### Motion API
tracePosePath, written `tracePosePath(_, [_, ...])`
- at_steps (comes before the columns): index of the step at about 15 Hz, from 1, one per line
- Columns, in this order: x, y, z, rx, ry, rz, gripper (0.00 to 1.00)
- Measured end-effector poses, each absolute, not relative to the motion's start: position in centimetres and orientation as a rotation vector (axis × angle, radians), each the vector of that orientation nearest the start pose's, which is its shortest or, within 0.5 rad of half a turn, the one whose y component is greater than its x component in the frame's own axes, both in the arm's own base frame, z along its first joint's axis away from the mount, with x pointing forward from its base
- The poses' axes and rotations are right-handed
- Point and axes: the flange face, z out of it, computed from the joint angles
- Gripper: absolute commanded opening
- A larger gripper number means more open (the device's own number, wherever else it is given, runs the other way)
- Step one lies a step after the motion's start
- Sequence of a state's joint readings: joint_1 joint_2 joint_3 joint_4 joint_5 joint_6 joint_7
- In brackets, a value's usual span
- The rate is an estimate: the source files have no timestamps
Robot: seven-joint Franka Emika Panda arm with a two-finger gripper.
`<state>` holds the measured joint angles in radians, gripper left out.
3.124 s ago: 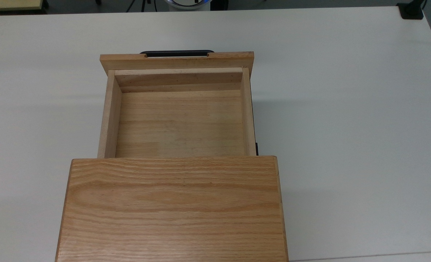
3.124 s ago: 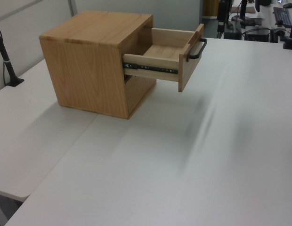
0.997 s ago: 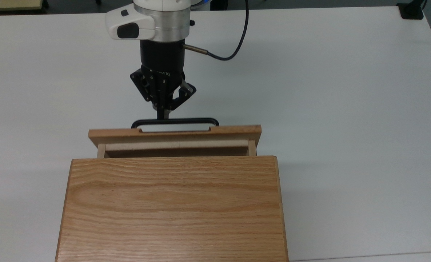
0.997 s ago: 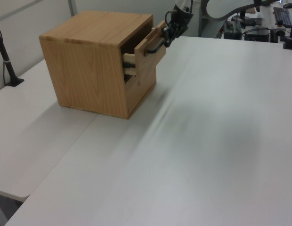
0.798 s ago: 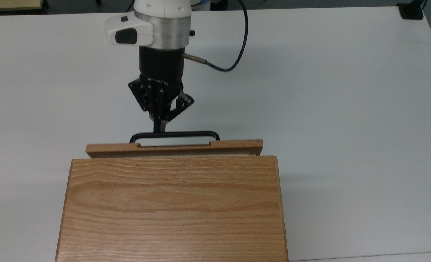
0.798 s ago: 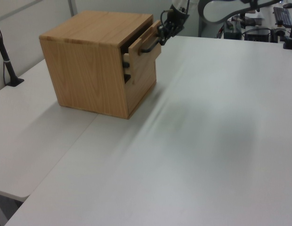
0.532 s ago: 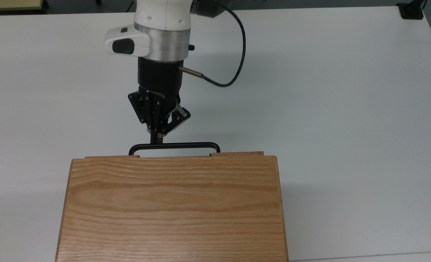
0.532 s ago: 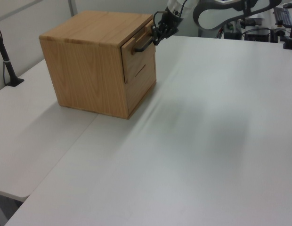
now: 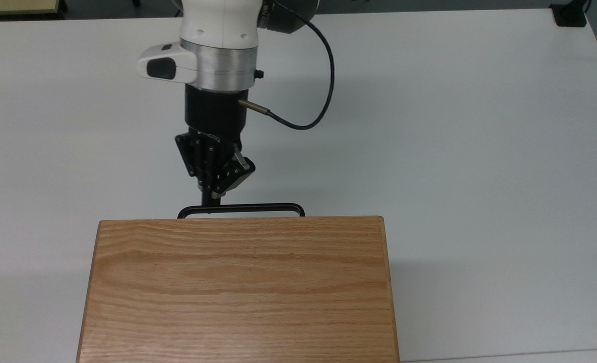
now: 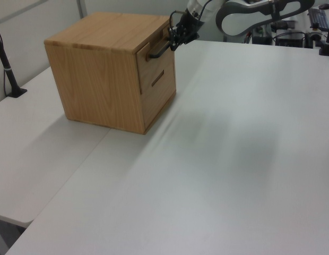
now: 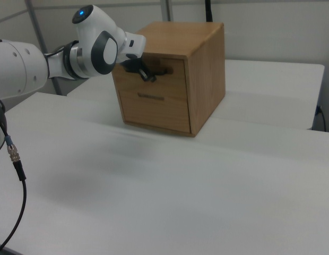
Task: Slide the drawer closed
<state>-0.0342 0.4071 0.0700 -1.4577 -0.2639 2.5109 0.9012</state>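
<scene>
This looks like a robotics lab or research office. A wide white desk (image 9: 479, 151) fills the top view, joined from plain panels with a seam at the lower left of the left view. A black clamp post (image 10: 5, 64) stands at the left view's left edge. Cluttered benches with dark equipment and cables (image 10: 292, 26) sit in the left view's upper right. Pale partition walls (image 11: 270, 32) back the right view.

Arm extended level, gripper (image 9: 211, 199) angled steeply down toward the drawer handle.
The fingers (image 9: 206, 194) are drawn together at the tips, apparently fully closed; the white wrist (image 9: 212, 48) is tilted downward above the black gripper body.
</scene>
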Motion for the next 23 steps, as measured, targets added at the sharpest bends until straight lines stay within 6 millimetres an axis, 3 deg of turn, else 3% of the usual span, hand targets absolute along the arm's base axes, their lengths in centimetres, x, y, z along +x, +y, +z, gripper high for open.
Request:
tracePosePath(2, [72.1,1.1,53.0,-2.727,0.971,-0.973,1.0])
tracePosePath(5, [69.6,0.7,56.0,-2.874,0.95,-0.837,1.0])
tracePosePath(11, [59.5,3.4,63.0,-3.079,0.937,-0.271,1.0])
tracePosePath(15, [54.2,4.7,65.5,-3.093,0.712,0.035,1.0])
tracePosePath(17, [52.9,5.2,66.0,-3.113,0.581,0.061,1.0])
tracePosePath(20, [51.9,5.8,65.5,-3.159,0.166,0.017,1.0])
tracePosePath(23, [53.0,3.3,65.5,-3.151,0.028,-0.127,1.0])
